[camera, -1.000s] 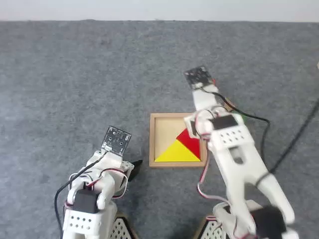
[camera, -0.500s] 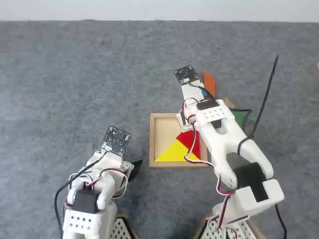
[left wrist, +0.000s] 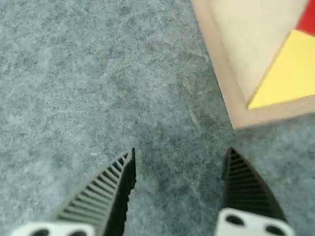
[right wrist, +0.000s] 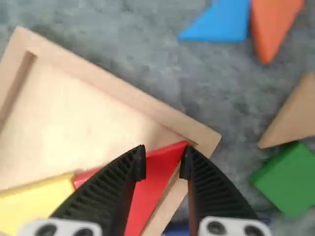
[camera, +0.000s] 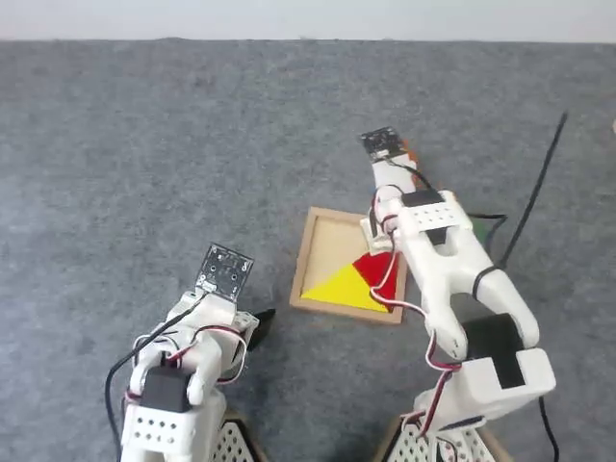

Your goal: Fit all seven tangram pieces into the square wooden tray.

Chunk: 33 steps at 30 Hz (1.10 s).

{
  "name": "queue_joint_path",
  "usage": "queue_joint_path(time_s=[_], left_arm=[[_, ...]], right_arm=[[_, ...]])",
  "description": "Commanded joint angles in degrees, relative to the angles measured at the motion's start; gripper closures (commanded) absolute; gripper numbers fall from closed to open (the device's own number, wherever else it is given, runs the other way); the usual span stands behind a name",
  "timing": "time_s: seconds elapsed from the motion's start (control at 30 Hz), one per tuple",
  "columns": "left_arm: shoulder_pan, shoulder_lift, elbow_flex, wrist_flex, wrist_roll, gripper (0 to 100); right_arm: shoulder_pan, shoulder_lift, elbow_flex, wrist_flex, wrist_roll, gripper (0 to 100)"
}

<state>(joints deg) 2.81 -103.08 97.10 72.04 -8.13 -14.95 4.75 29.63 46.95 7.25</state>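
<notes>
My right hand (right wrist: 163, 155) hangs low over the square wooden tray (right wrist: 123, 96), just inside one of its corners. It is barely open: its two dark fingers (right wrist: 113, 191) stand a narrow gap apart, with the tip of the red triangle (right wrist: 152, 184) showing between them. That red triangle lies flat in the tray, its point tucked towards the corner, and the yellow triangle (right wrist: 34, 201) lies in the tray right against it; pale wood floor shows beside the pair. Outside the tray, on the grey worktop (camera: 144, 144) beyond that same corner, the blue triangle (right wrist: 221, 22) and the orange parallelogram (right wrist: 273, 19) lie side by side. Nearer the tray is a plain wooden triangle (right wrist: 293, 118), with the green square (right wrist: 288, 177) just beside it. In the high view the tray sits skewed on the worktop and my right arm (camera: 452, 269) stretches over the side of it that holds the red triangle. My left hand (left wrist: 180, 156) is spread wide open and holds nothing, low over the worktop near another corner of the tray and apart from it.
</notes>
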Motion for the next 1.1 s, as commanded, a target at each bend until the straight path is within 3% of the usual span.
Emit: queue_joint_path(time_s=[0.0,0.33,0.47,0.83,0.97,1.07], left_arm=[[0.44,-0.97,-0.66,0.26,0.35,72],[0.44,-0.97,-0.66,0.26,0.35,72],[0.44,-0.97,-0.66,0.26,0.35,72],[0.44,-0.97,-0.66,0.26,0.35,72],[0.44,-0.97,-0.66,0.26,0.35,72],[0.44,-0.97,-0.66,0.26,0.35,72]], right_arm=[[2.68,-4.53,-0.18,0.48,1.41,85.3],[-0.84,-24.66,-0.09,6.73,0.09,85.1],[3.47,-29.76,-0.09,11.47,0.18,85.0],[14.20,-23.60,8.44,-3.03,4.22,85.0],[13.49,-19.82,3.96,-3.38,8.53,83.7],[10.68,-14.02,-3.08,-3.30,8.79,74.1]])
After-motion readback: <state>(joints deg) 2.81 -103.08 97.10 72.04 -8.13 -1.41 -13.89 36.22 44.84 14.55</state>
